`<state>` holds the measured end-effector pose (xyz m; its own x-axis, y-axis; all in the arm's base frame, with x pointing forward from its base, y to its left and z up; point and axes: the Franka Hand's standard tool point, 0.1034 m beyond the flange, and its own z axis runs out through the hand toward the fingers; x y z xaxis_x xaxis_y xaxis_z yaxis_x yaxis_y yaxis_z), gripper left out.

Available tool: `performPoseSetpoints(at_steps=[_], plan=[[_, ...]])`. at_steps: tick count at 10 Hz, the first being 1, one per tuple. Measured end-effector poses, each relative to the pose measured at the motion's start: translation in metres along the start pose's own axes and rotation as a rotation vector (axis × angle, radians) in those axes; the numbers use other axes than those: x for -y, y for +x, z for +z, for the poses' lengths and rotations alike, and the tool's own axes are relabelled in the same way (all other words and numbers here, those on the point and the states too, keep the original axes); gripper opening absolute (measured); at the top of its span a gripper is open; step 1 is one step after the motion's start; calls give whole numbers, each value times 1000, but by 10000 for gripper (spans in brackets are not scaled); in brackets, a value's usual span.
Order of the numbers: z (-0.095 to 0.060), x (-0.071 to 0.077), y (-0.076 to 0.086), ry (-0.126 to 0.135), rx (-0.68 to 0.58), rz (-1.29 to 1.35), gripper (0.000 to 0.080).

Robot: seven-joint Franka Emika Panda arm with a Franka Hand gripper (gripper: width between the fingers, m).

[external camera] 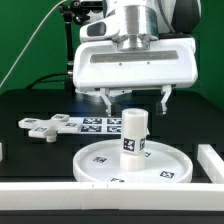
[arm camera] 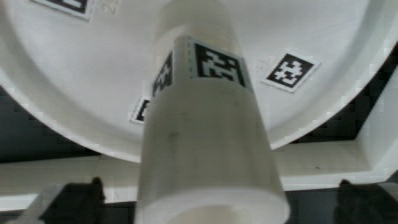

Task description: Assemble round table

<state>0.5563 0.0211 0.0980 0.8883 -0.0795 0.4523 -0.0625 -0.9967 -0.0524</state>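
The white round disc [external camera: 100,160] lies flat on the black table with its rim up. The short thick cylinder leg [external camera: 133,130] stands upright in its middle, a tag on its side. My gripper [external camera: 136,102] hangs tilted over the leg, open, with its fingertips [external camera: 108,101] about level with the leg's top and not touching it. In the wrist view the leg [arm camera: 205,120] runs up between the two dark fingers [arm camera: 71,200] of my gripper [arm camera: 214,205], with the disc [arm camera: 80,80] behind it. The cross-shaped base piece [external camera: 42,126] lies at the exterior view's left.
The marker board [external camera: 95,124] lies flat behind the disc. A white straight-edged border frame [external camera: 212,160] runs along the front and the exterior view's right side of the table. A green wall stands behind.
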Motion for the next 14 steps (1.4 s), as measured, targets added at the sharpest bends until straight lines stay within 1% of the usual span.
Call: performPoseSetpoints(at_steps=[2, 5, 6, 8, 9, 10, 11, 12, 13, 14], plan=[[-3, 0, 8, 6, 8, 2, 649], [-2, 0, 5, 6, 16, 0, 649], [1, -3, 1, 9, 51, -3, 649], [2, -3, -1, 12, 73, -1, 649], [5, -1, -9, 33, 181, 6, 649], [4, 2, -6, 51, 250, 14, 649], [4, 5, -7, 64, 303, 14, 649], [3, 9, -10, 80, 397, -7, 649], [5, 10, -3, 77, 451, -58, 649], [9, 10, 9, 57, 397, -116, 649]])
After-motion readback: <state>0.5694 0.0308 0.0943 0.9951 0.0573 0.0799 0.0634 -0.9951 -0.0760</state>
